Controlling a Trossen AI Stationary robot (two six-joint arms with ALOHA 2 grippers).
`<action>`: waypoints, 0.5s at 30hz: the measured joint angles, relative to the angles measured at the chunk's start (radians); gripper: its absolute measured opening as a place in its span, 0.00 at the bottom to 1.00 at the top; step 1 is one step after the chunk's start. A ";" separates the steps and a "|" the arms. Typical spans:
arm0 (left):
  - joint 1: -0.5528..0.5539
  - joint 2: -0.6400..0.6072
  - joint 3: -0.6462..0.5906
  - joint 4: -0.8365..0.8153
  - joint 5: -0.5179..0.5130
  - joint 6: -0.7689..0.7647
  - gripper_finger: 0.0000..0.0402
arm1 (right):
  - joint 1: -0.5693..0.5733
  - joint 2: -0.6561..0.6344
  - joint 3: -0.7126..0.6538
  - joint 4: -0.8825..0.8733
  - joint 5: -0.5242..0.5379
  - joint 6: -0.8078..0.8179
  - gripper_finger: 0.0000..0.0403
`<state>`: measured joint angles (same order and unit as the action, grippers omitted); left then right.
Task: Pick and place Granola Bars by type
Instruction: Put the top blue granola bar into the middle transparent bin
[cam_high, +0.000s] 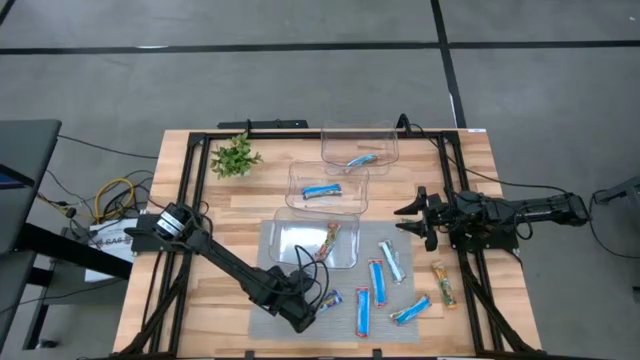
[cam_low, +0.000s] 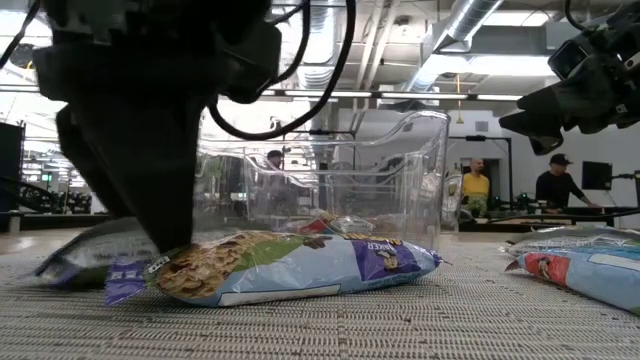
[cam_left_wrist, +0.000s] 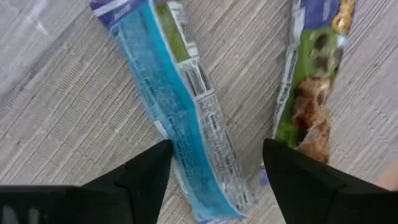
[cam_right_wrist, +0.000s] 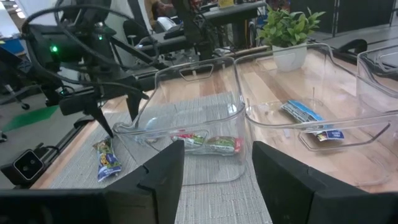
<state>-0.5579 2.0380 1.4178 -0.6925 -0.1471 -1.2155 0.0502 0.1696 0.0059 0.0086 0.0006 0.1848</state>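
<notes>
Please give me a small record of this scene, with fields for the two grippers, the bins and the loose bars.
left gripper: open, low over the grey mat, astride a blue bar
right gripper: open, raised, holding nothing
clear bins: three; nearest bin holds one red multicolour bar, middle bin and far bin one blue bar each
loose bars: several on the mat

Three bins (cam_high: 315, 240) run diagonally from frame centre to upper right; loose bars (cam_high: 377, 282) lie lower right on the mat (cam_high: 350, 320); plant (cam_high: 235, 156) upper left.
</notes>
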 joint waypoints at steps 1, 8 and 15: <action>0.000 0.002 0.000 0.004 0.001 -0.006 0.61 | 0.000 0.000 0.000 0.000 0.000 0.000 0.46; -0.011 0.009 0.000 0.006 -0.031 -0.026 0.52 | 0.000 0.000 0.000 0.000 0.000 0.000 0.46; -0.018 0.009 0.000 0.003 -0.022 -0.026 0.31 | 0.000 0.000 0.000 0.000 0.000 0.000 0.46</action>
<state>-0.5762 2.0472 1.4178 -0.6895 -0.1687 -1.2418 0.0498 0.1696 0.0059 0.0085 0.0006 0.1848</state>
